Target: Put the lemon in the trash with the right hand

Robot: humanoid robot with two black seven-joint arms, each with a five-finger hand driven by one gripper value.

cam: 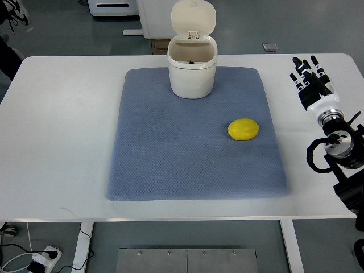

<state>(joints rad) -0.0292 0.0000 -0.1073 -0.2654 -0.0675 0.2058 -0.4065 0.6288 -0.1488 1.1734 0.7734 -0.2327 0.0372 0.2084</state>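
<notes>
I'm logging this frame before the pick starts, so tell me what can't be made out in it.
- Inside of the trash bin, top view: its front wall hides the bottom, so its contents cannot be told.
- Left hand: out of the picture entirely.
- Right hand: its arm is cut off by the right edge.
- Underside of the lemon: hidden against the blue mat.

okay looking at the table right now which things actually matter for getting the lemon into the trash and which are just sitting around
Part of the job:
lemon, lying on the mat
trash bin, lid open
right hand, fingers spread, holding nothing, over the table's right side

Just lying about:
blue mat
white table
power strip on the floor
</notes>
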